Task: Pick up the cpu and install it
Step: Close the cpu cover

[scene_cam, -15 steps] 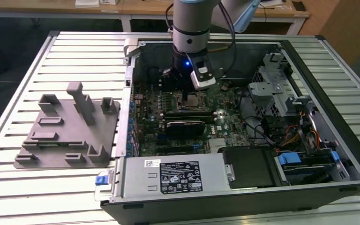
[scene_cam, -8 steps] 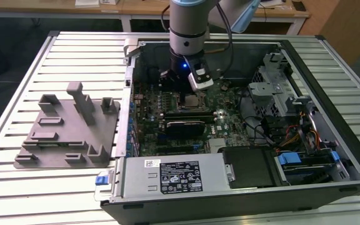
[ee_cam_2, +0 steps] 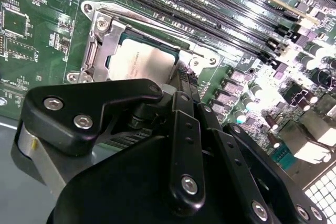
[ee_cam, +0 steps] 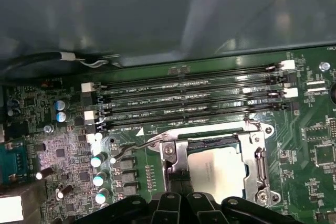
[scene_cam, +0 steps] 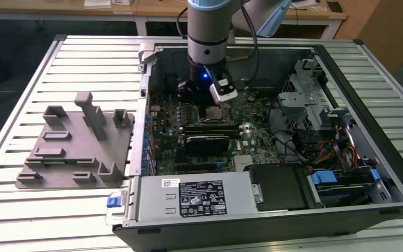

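The cpu (ee_cam_2: 140, 65) is a flat square chip with a silvery top. It lies level inside the metal-framed socket (ee_cam: 258, 161) on the green motherboard (scene_cam: 257, 139) of the open computer case. In the first wrist view the cpu (ee_cam: 218, 170) sits just beyond the black gripper body. My gripper (scene_cam: 213, 105) hangs straight down from the arm, close above the socket and the cpu (scene_cam: 215, 112). In the second wrist view the black linkage of the gripper (ee_cam_2: 181, 85) reaches to the chip's edge and hides part of the socket. A thin wire lever (ee_cam: 137, 148) sticks out beside the socket.
Long memory slots (ee_cam: 194, 106) run beside the socket. The case wall (scene_cam: 145, 94) stands at the exterior view's left, with a drive cage and cables (scene_cam: 327, 131) at its right and a power supply (scene_cam: 194, 197) at the front. A grey fixture (scene_cam: 75, 149) lies on the slatted table.
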You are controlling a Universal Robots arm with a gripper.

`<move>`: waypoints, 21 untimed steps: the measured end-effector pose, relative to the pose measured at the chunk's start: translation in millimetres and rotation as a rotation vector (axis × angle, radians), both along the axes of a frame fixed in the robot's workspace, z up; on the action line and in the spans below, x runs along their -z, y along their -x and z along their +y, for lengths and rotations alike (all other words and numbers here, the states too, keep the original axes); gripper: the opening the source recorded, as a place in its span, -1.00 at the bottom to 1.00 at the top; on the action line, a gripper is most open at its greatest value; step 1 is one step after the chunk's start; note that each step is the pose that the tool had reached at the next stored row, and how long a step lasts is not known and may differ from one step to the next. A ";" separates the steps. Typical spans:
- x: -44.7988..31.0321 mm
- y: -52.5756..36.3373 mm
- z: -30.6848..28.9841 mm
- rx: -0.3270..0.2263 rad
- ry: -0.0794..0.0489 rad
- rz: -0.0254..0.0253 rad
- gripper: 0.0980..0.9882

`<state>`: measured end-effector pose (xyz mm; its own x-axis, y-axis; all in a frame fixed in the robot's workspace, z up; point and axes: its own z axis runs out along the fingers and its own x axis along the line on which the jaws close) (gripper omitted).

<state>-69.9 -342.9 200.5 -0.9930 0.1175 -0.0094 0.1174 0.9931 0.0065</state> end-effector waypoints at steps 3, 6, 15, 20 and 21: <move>0.1 0.0 0.1 -0.003 0.000 0.0000 -0.98; 0.3 -1.6 0.1 -0.003 0.000 -0.0002 -0.98; 0.2 -5.7 0.1 -0.003 0.000 -0.0001 -0.98; -4.5 -5.7 0.1 -0.003 0.000 0.0000 -0.98; -5.8 -5.7 0.1 -0.003 0.000 -0.0001 -0.98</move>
<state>-64.2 -342.8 206.4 -0.9934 0.1144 -0.0094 0.1143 0.9934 0.0067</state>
